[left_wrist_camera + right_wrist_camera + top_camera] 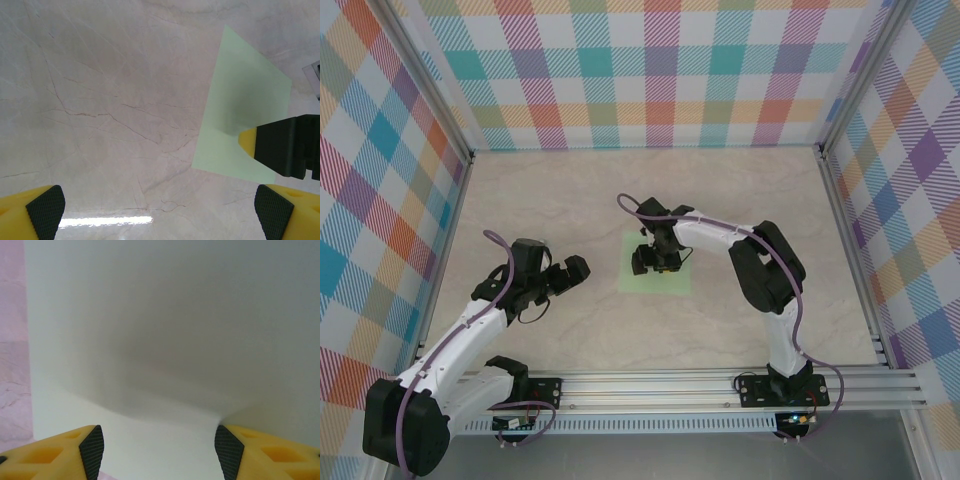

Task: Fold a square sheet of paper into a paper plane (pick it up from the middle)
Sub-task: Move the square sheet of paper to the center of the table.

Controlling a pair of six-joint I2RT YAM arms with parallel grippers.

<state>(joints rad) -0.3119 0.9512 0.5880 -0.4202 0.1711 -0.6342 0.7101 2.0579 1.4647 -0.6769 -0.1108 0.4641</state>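
The square sheet of paper lies flat on the marble table near the middle, pale mint green and unfolded. My right gripper hovers low over its centre, open, its fingers spread across the sheet with nothing pinched; its shadow darkens the paper. In the right wrist view the right gripper has both pads down near the paper's surface. My left gripper stands open to the left of the sheet, apart from it. In the left wrist view the left gripper faces bare table, with the sheet ahead to the right.
Plaid walls and aluminium posts close in the table on three sides. A metal rail carrying both arm bases runs along the near edge. One of the right arm's fingers shows over the sheet in the left wrist view.
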